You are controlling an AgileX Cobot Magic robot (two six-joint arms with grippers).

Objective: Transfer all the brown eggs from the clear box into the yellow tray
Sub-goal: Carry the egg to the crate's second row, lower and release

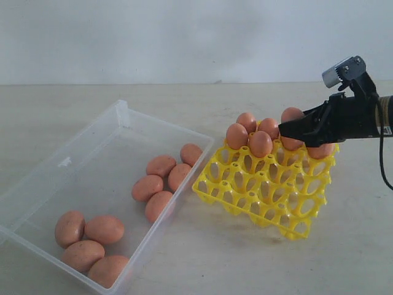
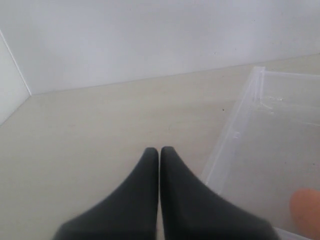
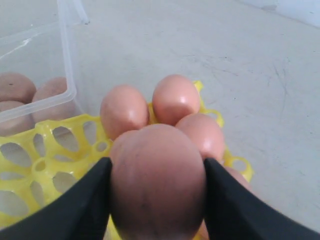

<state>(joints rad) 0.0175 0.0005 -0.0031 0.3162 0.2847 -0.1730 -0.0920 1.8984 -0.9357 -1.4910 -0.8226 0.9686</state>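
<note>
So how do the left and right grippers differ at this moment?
The left gripper has its jaws pressed together and empty; the right gripper has its jaws spread around a brown egg. The left gripper is over the table beside the clear box; the right gripper is above the yellow tray. Both are black and tapered.

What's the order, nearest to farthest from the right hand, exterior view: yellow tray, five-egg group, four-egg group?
1. yellow tray: just below the right hand.
2. five-egg group: in the clear box, along the wall beside the tray.
3. four-egg group: the box's lower-left corner.
</note>
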